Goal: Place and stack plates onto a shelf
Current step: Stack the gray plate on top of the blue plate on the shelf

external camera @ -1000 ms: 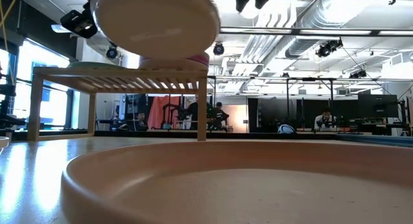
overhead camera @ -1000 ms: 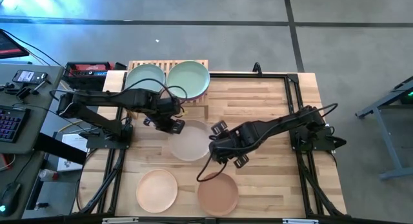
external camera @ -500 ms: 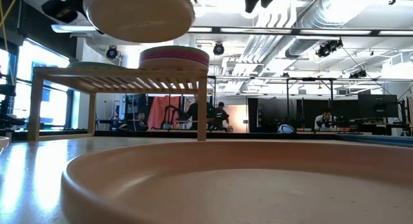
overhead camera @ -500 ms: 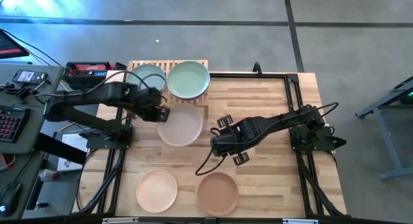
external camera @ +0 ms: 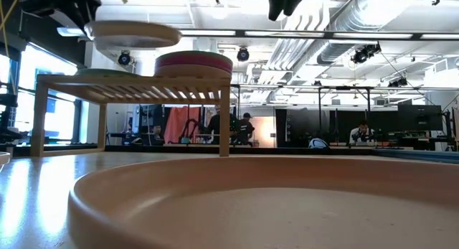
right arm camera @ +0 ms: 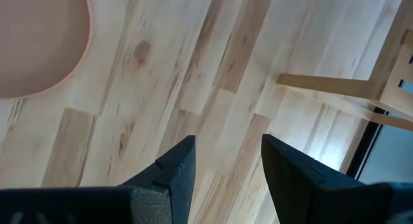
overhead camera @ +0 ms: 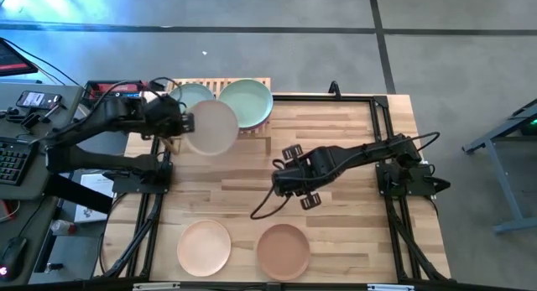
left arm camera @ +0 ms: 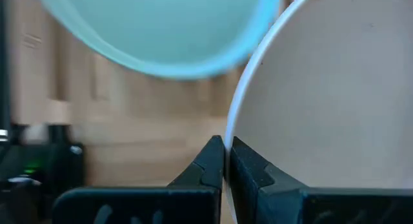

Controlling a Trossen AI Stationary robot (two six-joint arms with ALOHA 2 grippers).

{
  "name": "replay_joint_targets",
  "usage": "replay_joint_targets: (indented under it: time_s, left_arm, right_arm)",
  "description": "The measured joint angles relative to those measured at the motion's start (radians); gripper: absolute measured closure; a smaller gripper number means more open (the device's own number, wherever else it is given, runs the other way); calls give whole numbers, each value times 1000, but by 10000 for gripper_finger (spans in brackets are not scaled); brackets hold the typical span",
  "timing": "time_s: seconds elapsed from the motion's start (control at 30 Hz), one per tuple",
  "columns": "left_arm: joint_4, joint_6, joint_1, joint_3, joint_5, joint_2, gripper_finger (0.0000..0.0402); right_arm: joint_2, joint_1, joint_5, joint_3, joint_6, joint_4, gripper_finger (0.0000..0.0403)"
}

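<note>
- Seen from above: a butcher-block table with two dark arms, left arm reaching toward the far left corner, right arm stretched over the middle.
- Left gripper pinched tight on the rim of a cream plate, with the fingers meeting on either side of the plate's edge.
- Cream plate held in the air roughly level, above the front edge of the shelf, partly covering the pale blue-green plate on the shelf's left half.
- From table height: cream plate hanging clear above the slatted shelf top, higher than the stack to its right and not touching it.
- Shelf: low light-wood rack of slats, standing at the far edge of the table, left of centre.
- On the shelf's right half, a stack of plates topped by a mint green plate; from the side, pink-rimmed plates beneath the top one.
- Right gripper partly open and holding nothing, hovering over bare wood near the table's middle, well apart from the shelf.
- Near the front edge of the table, two more plates lying flat side by side: a peach plate to the left, a brown plate to the right.
- Brown plate's rim filling the foreground of the table-height picture.
- Beyond the table, a large room with ceiling pipes and people in the distance.
</note>
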Motion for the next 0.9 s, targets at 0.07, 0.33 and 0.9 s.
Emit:
replay_joint_targets:
  time_s: [0.07, 0.33, 0.9]
  left_arm:
    - [-16, 0, 40, 0, -12, -16, 401]
    - [-69, 27, 184, 0, -39, -32, 401]
    - [-92, 54, 471, 0, -38, -38, 401]
  right_arm:
    - [0, -3, 0, 0, 0, 3, 249]
    - [0, -19, -51, 0, 0, 40, 249]
    - [0, -20, -53, 0, 47, 43, 249]
